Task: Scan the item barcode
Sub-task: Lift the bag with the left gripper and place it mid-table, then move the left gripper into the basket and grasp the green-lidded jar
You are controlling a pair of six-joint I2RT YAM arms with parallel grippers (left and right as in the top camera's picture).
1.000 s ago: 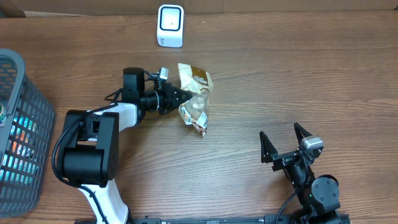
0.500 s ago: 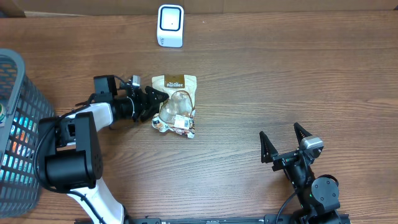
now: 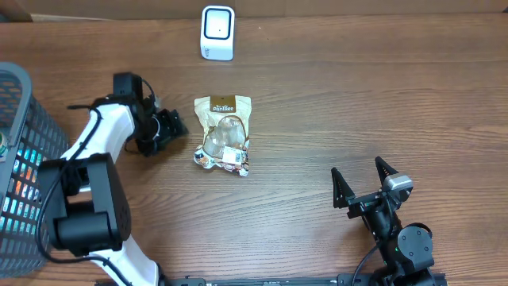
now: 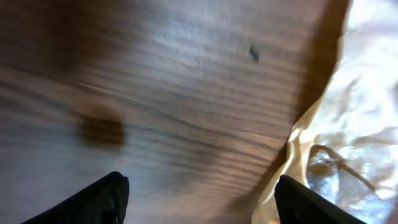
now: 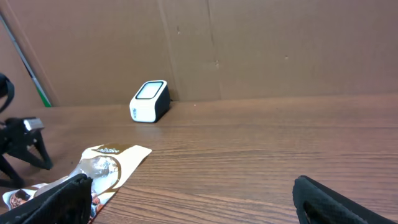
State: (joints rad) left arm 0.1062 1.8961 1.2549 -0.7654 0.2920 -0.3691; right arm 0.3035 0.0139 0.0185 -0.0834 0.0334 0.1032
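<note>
The item, a tan and clear snack pouch [image 3: 225,133], lies flat on the wooden table with its label end toward the far edge. The white barcode scanner [image 3: 217,32] stands at the far edge, beyond the pouch. My left gripper [image 3: 169,127] is open just left of the pouch and holds nothing. In the left wrist view the left gripper [image 4: 205,199] shows bare wood between its fingertips, with the pouch's edge [image 4: 354,118] at the right. My right gripper [image 3: 363,183] rests open and empty near the front right. The right wrist view shows the pouch [image 5: 106,165] and the scanner [image 5: 149,101] ahead.
A dark wire basket [image 3: 24,159] holding colourful packets stands at the left edge. A brown cardboard wall [image 5: 261,43] runs along the back of the table behind the scanner.
My left gripper has opened and let go of the pouch, which now lies flat. The left arm has drawn back to the left. The right arm has not moved.
</note>
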